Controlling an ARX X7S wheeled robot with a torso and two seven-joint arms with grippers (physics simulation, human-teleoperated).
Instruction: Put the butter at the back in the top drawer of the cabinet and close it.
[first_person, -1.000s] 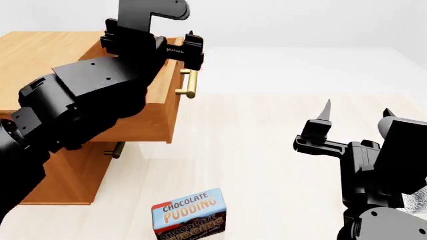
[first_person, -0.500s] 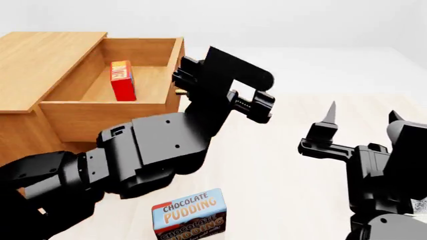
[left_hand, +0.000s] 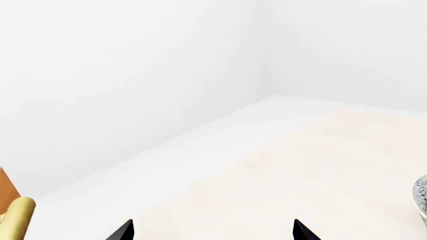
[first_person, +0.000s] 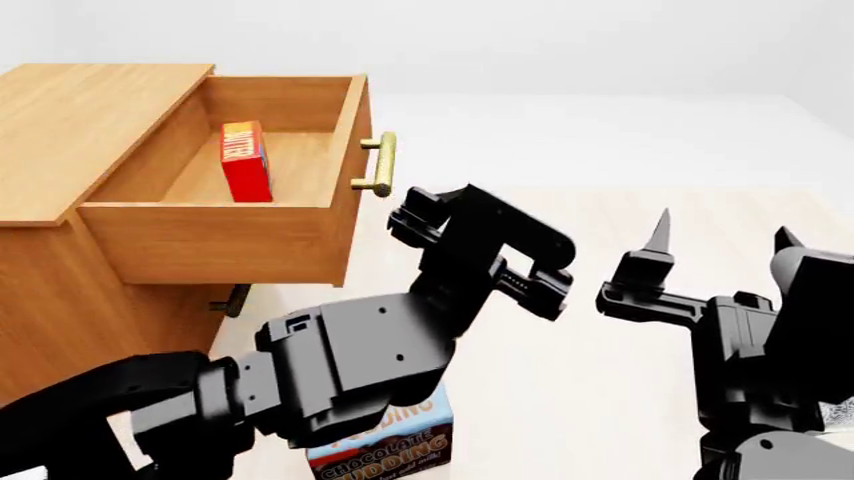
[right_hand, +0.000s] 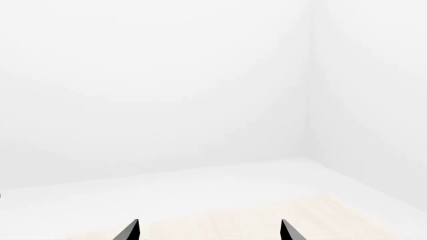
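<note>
Inside the top drawer (first_person: 254, 215) of the cabinet (first_person: 80, 110) stands the butter (first_person: 246, 160), a small red and orange box with white letters. It stands on end on the drawer's smooth wooden floor, near the cabinet end and away from the drawer front. The drawer is pulled far out. It is a plain open box of light brown wood with flat walls. A shiny brass bar handle (first_person: 382, 164) sticks out from its front. The cabinet is big and boxy, with a flat top showing wood grain.

In front of the drawer and lower down hangs the left gripper (first_person: 481, 255). It is black, blocky and hard looking. Its fingers (left_hand: 122, 231) are pointed and spread wide apart, holding nothing. It is near the handle but not touching it.

Further from the cabinet is the right gripper (first_person: 721, 235). Its two thin, sharp fingers (first_person: 655, 232) also stand apart and empty.

Below the left arm, a pudding box (first_person: 394, 445) peeks out on the pale wood counter (first_person: 601, 400). It is blue and brown.
</note>
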